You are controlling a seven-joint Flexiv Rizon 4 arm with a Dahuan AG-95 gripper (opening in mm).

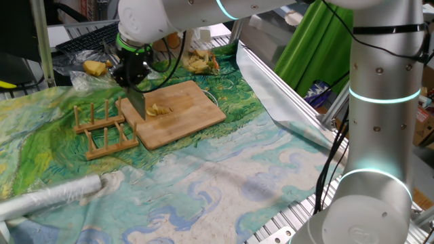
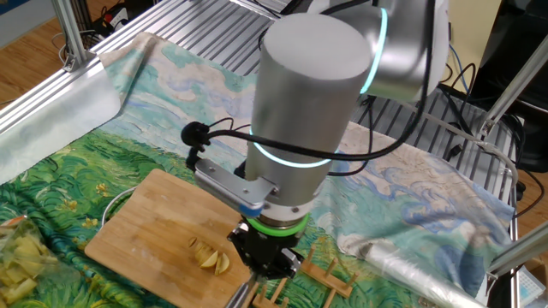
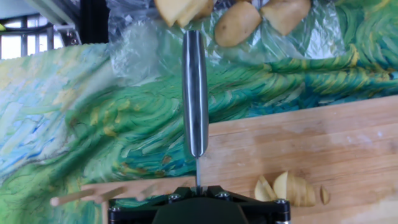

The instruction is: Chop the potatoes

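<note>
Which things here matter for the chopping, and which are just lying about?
For the job: potato pieces, knife in the shut gripper, wooden board.
Lying about: wooden rack, whole potatoes on plastic, foil roll, painted cloth.

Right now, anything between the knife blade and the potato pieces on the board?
Nothing visible. The gripper holds the knife over the near-left edge of the wooden cutting board, beside the potato pieces. Only bare board lies between them. The wooden rack sits on the blade's other side.
</note>
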